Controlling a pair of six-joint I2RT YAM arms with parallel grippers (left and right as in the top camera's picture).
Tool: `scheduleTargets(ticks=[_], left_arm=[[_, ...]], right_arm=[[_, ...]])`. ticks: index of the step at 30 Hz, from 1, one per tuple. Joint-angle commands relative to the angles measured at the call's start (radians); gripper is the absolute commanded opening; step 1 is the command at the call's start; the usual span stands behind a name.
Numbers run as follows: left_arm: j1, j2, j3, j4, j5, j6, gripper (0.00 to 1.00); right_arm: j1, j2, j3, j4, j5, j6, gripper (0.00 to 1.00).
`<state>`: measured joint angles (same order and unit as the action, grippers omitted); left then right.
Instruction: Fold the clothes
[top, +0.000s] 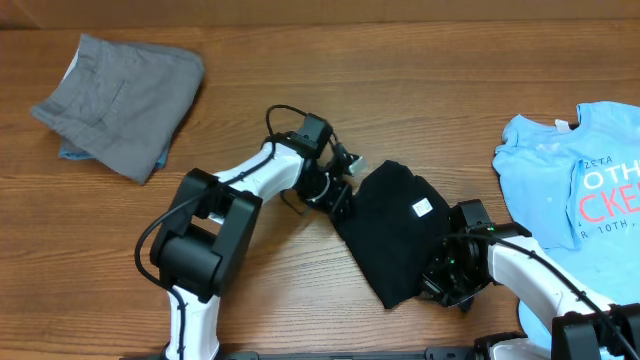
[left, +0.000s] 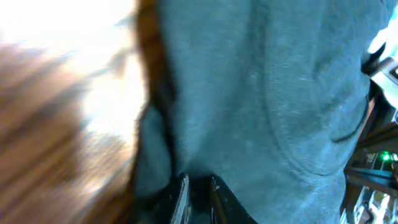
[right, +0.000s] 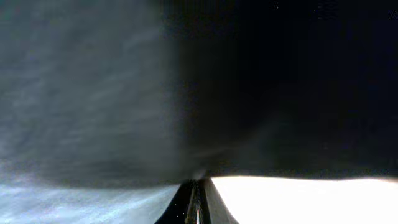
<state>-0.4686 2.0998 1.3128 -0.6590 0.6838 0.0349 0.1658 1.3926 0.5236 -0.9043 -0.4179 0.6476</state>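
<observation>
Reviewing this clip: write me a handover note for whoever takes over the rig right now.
Left gripper: jaws nearly together on the black tee's left edge, apparently pinching it.
Right gripper: shut on the black tee's lower right edge.
Black tee: mid-table, bunched into a narrow slanted shape with the white label facing up.
Shorts: top left in the overhead view, looking folded.
Blue tee: right edge, print up, rumpled and not folded.
Done: the shorts, as far as can be seen.
Left: finish the black tee, then fold the blue tee.
</observation>
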Motion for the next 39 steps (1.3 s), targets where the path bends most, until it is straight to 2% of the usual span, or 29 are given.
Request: scheduleTargets(ticks=[1,5,8,10,13,14,17,20,28,31,32,33,36,38,39], left_arm=[[0.122,0.031,0.081,-0.013,-0.055,-0.035,0.18],[0.187,0.030,0.208,-0.131,-0.003,-0.014,0.27],[0.207,0.030,0.310,-0.280,0.056,0.058,0.34],[0.204,0.030,0.359,-0.386,0.088,0.132,0.37],[0.176,0.030,0.378,-0.508,0.083,0.238,0.46],[0.164,0.031,0.373,-0.533,0.055,0.259,0.48],[0.130,0.032,0.333,-0.534,-0.026,0.261,0.56],[0.092,0.032,0.263,-0.483,-0.044,0.261,0.60],[0.034,0.033,0.111,-0.332,-0.119,0.212,0.62],[0.031,0.033,0.075,-0.283,-0.131,0.200,0.55],[0.031,0.033,0.063,-0.258,-0.142,0.183,0.49],[0.031,0.033,0.054,-0.232,-0.155,0.165,0.42],[0.032,0.033,0.046,-0.171,-0.194,0.099,0.19],[0.040,0.033,0.048,-0.130,-0.216,0.058,0.04],[0.047,0.033,0.049,-0.118,-0.219,0.045,0.04]], right_arm=[[0.000,0.003,0.054,-0.021,0.121,0.037,0.04],[0.000,0.003,0.085,-0.026,0.090,-0.008,0.04],[0.000,-0.005,0.135,-0.053,-0.024,-0.164,0.06],[0.003,-0.021,0.170,-0.084,-0.138,-0.287,0.15],[0.008,-0.030,0.191,-0.140,-0.206,-0.315,0.49],[0.009,-0.028,0.189,-0.155,-0.208,-0.310,0.52],[0.009,-0.027,0.173,-0.182,-0.209,-0.294,0.53],[0.010,-0.027,0.143,-0.166,-0.209,-0.273,0.53],[0.072,-0.026,0.061,-0.037,-0.209,-0.165,0.45],[0.105,-0.019,0.035,0.013,-0.180,-0.096,0.36],[0.115,-0.016,0.028,0.022,-0.151,-0.066,0.24],[0.120,-0.013,0.023,0.026,-0.127,-0.043,0.18],[0.123,-0.004,0.014,0.029,-0.080,-0.018,0.09],[0.123,-0.005,0.013,0.027,-0.063,-0.018,0.06],[0.123,-0.005,0.013,0.025,-0.061,-0.018,0.05]])
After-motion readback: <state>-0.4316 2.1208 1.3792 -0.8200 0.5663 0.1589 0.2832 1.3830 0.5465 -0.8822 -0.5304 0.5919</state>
